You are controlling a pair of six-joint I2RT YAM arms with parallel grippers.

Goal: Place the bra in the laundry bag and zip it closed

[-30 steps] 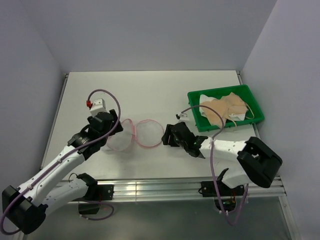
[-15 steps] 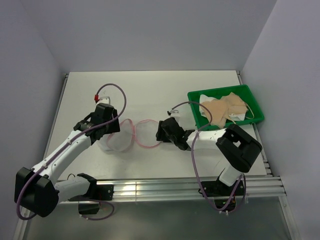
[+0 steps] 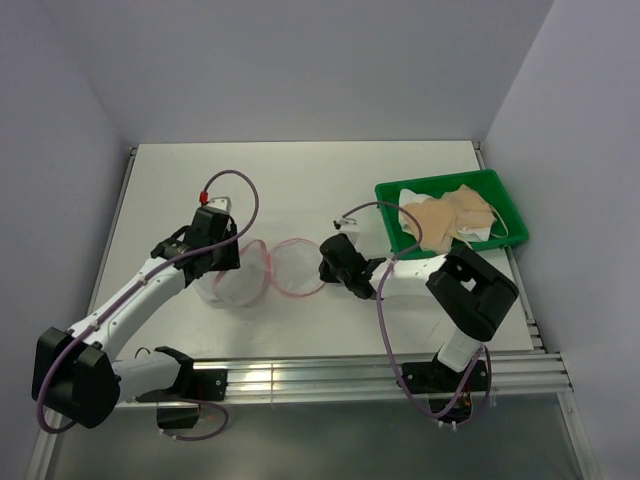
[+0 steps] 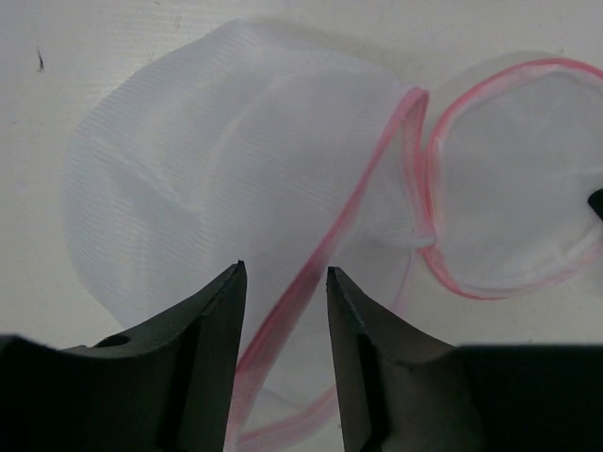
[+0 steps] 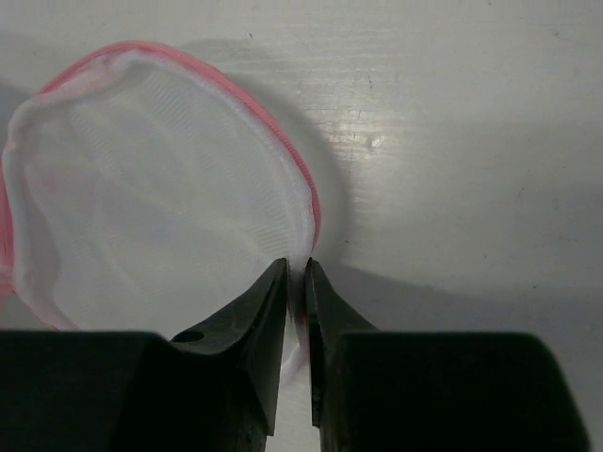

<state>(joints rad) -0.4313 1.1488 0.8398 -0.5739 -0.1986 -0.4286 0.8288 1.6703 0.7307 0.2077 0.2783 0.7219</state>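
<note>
Right gripper [image 5: 294,282], low in the centre of its wrist view, has its two dark fingers pressed almost together on the pink zipper band [image 5: 303,198] of the white translucent mesh laundry bag [image 5: 160,188], pinching the rim of the flat round flap. Left gripper [image 4: 283,287], at the bottom of its own view, has its fingers apart. The pink band runs up between them, and neither pad visibly grips it.

The tan-beige soft fabric bra [image 3: 448,215] lies heaped in the rectangular green plastic tray [image 3: 430,186] at the right of the overhead view, well apart from the bag, which sits in the middle of the matte white table [image 3: 300,180].

Several things could go wrong. The mesh looks thin and slick, so a pull from the right pinch may let the rim slide out. If the left fingers close where they stand, they may catch both layers and hold the mouth shut rather than open. The pouch is limp and its dome is already slumped, so the opening could fold over itself. The bra's thin pale straps trail over the tray's lower rim and could snag there on a lift.

The bag is finely ribbed and see-through. It has a domed half to the left and a flat disc to the right, hinged where the pink bands meet. The bra is rumpled, with rounded cups, and the tray looks rigid and glossy.
</note>
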